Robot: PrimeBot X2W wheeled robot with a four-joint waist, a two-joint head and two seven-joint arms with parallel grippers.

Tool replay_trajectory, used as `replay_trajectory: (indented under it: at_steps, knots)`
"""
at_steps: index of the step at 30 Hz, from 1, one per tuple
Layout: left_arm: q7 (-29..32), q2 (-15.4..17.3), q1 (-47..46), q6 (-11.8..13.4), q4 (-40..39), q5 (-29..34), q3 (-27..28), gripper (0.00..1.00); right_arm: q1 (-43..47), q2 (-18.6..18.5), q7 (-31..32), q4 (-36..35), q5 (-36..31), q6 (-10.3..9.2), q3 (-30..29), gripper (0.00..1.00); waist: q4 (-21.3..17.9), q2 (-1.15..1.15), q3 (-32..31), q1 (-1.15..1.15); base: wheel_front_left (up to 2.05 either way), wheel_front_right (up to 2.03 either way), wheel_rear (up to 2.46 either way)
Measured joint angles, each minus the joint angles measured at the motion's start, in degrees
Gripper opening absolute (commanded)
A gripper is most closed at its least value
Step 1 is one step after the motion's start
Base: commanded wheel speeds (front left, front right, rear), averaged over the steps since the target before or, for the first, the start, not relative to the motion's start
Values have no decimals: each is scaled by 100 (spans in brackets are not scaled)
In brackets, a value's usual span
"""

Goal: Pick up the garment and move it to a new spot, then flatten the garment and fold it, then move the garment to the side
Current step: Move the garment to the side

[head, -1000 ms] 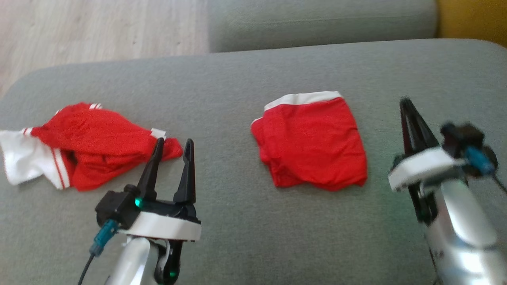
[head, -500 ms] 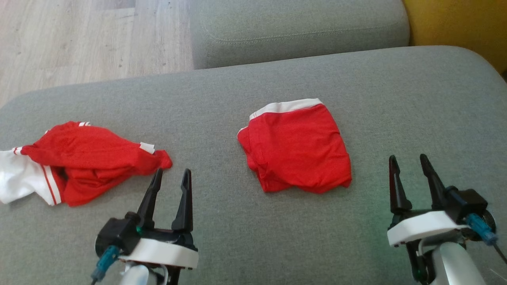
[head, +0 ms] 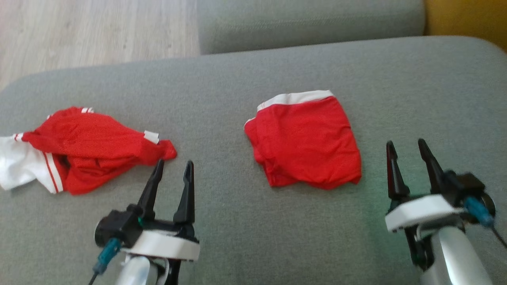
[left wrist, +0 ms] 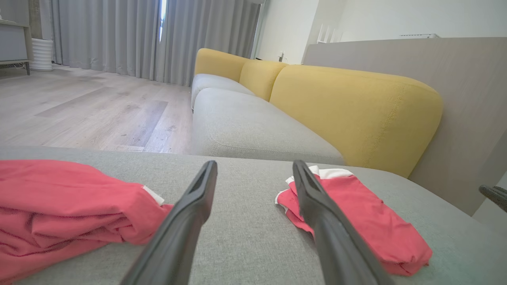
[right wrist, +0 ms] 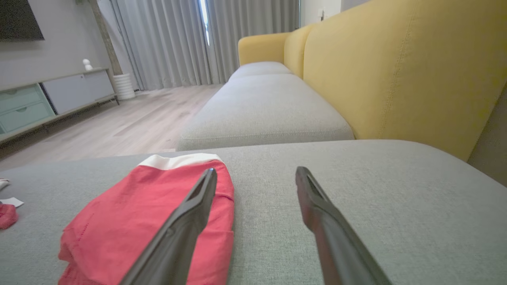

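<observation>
A second ago the right hand (head: 406,143) was pinched shut and held up high, just to the right of the folded red garment (head: 305,140). Now its two fingers stand wide apart with nothing between them. It is still held up high at the near right, away from the cloth. The folded red garment lies by itself in the middle of the grey sofa seat (head: 253,233). It is a neat flat packet with its white band at the far edge. Nothing touches it.

The left hand (head: 174,162) looks the same as a second ago. It is wide open, it holds nothing, and it sits at the near left. Its fingertips are close to the crumpled red and white garment (head: 91,146) but do not touch it.

I think this means the right hand has only opened and the folded piece is not done yet. The folded one in the middle looks like the next job, and the right hand is the closer one to it.

Now the count:
- There are two hands, and both are open and empty.
- Each hand has two dark fingers.
- There are two garments, one folded and one crumpled.
- They lie well apart on the same grey sofa seat.
</observation>
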Motion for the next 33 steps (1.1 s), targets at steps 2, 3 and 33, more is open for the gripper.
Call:
replay_trajectory:
  at_steps: [2, 3, 33]
  knots:
    - [0, -1, -100, 0, -11, 13, -18, 100, -172, -1, 177, 119, -85, 0, -13, 100, 40, 0, 97, 0, 0, 0, 0]
    - [0, -1, -161, 0, -15, 13, -26, 100, -280, -1, 269, 192, -81, 0, -16, 100, 64, 0, 151, 0, 0, 0, 0]
    - [0, -5, -782, 0, 151, -46, -403, 100, -2575, -78, 399, 3755, 218, 0, 695, 0, 622, 0, 723, 0, 0, 0, 0]
